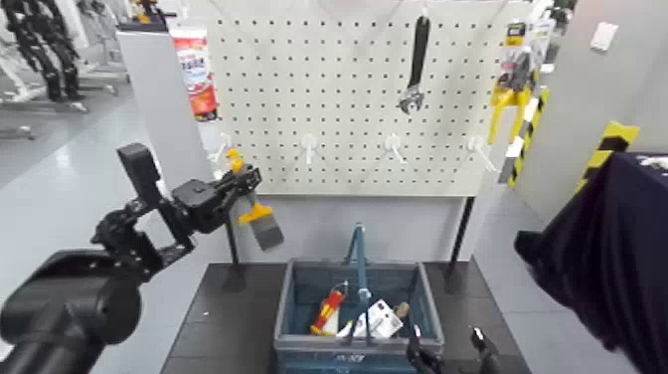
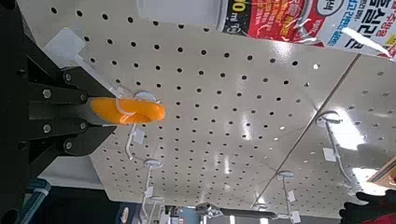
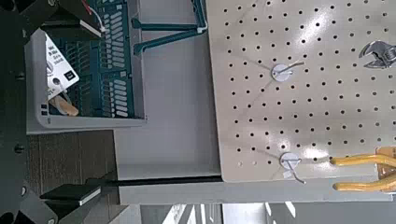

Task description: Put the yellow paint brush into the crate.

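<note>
Clenching the yellow paint brush [image 1: 259, 214] in the left tool [image 1: 249, 181], left of the frame's centre, bristles hanging down; best carried right over the blue-grey crate [image 1: 288, 310] at lower centre, lowered clear of the upright handle bar [image 1: 362, 276], then released.

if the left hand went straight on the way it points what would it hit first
Likely the pegboard, beyond the left hand and its yellow paint brush; depth is unclear, so a white hook could come first.
</note>
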Robot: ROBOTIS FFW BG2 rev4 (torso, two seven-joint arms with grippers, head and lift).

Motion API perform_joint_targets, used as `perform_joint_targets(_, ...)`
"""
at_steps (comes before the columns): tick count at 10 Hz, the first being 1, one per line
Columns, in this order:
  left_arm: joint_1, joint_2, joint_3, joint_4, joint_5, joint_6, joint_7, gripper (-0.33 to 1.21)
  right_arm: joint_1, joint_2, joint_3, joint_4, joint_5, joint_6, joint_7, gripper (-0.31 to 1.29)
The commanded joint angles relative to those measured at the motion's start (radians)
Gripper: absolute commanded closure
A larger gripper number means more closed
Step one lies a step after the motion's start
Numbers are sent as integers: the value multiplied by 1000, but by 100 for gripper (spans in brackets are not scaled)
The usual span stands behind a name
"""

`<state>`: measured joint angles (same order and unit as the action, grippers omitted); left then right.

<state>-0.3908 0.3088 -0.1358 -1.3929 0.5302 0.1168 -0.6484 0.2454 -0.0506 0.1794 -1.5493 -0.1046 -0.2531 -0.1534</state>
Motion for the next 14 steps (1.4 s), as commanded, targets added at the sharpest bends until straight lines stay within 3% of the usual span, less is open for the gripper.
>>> perform_joint_targets(1, 6, -17, -51, 55, 126, -59, 10, 120, 0, 2, 0, 2, -1, -3, 0, 15)
perform_joint_targets(8, 6, -65, -222, 284, 307, -135, 39, 120, 0, 2, 2, 6, -4, -11, 0, 14)
perform_joint_targets(14, -62, -76, -383, 433, 459, -134, 82, 120, -5, 2, 8, 15, -9, -14, 2, 15)
